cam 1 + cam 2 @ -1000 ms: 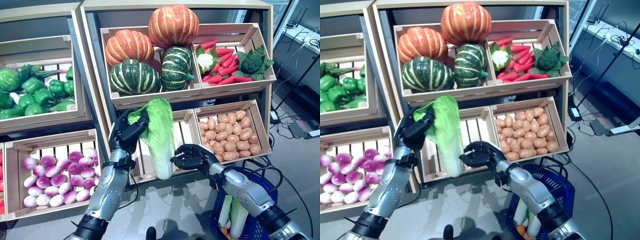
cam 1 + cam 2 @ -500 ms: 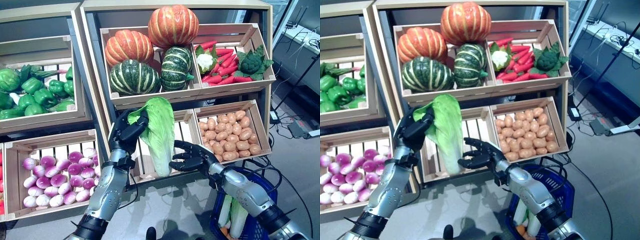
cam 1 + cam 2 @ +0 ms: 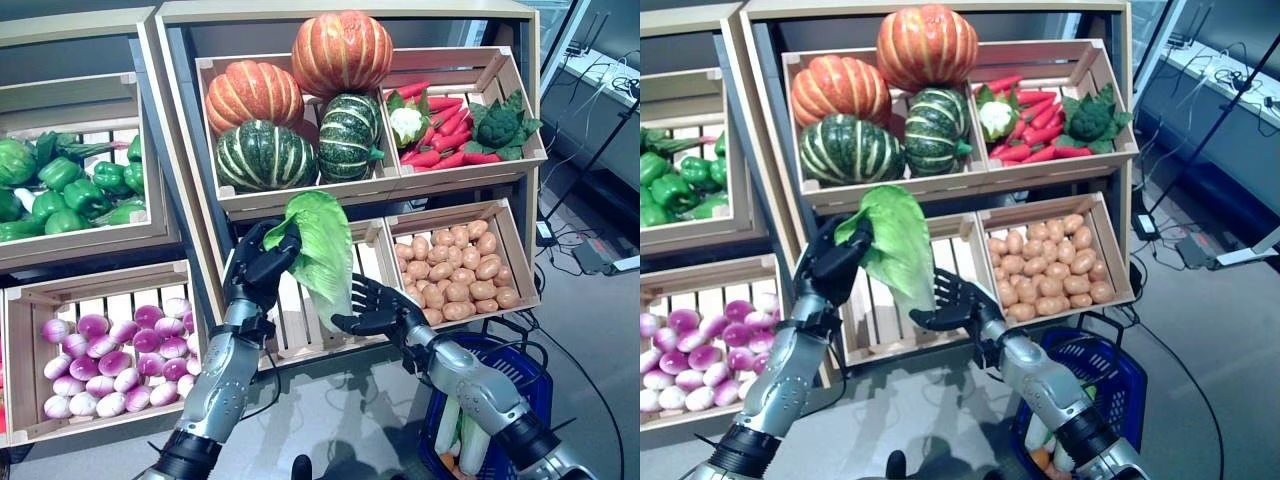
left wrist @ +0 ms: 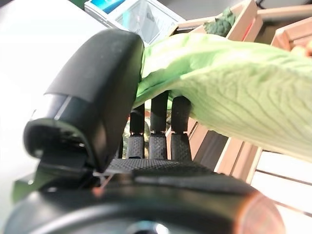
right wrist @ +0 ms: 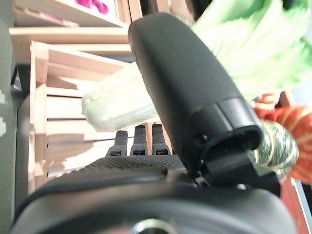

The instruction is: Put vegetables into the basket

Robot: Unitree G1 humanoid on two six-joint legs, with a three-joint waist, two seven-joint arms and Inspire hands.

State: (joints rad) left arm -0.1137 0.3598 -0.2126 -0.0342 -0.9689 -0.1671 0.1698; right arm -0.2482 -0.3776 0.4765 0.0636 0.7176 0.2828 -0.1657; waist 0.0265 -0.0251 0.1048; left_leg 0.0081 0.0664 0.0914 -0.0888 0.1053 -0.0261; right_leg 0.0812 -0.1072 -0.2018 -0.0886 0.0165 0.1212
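My left hand (image 3: 256, 278) is shut on the leafy top of a pale green Chinese cabbage (image 3: 322, 240) and holds it up in front of the stand's middle crate. The left wrist view shows the fingers (image 4: 156, 122) curled round the leaf (image 4: 229, 92). My right hand (image 3: 378, 312) is open with its fingers spread, right at the cabbage's lower end. The right wrist view shows the white stem (image 5: 117, 105) just past its straight fingers. The blue basket (image 3: 535, 355) stands on the floor at the lower right with long pale vegetables (image 3: 462, 432) in it.
A wooden stand of crates (image 3: 200, 215) fills the space ahead. A slatted crate (image 3: 300, 325) lies right behind the cabbage. Cables and a power strip (image 3: 600, 258) lie on the floor at the right. Grey floor (image 3: 330, 420) lies between the stand and the basket.
My right hand has opened its fingers and moved to the cabbage's lower end. The cabbage has tilted, with its lower end swung up and toward the right hand. The view shifted slightly.
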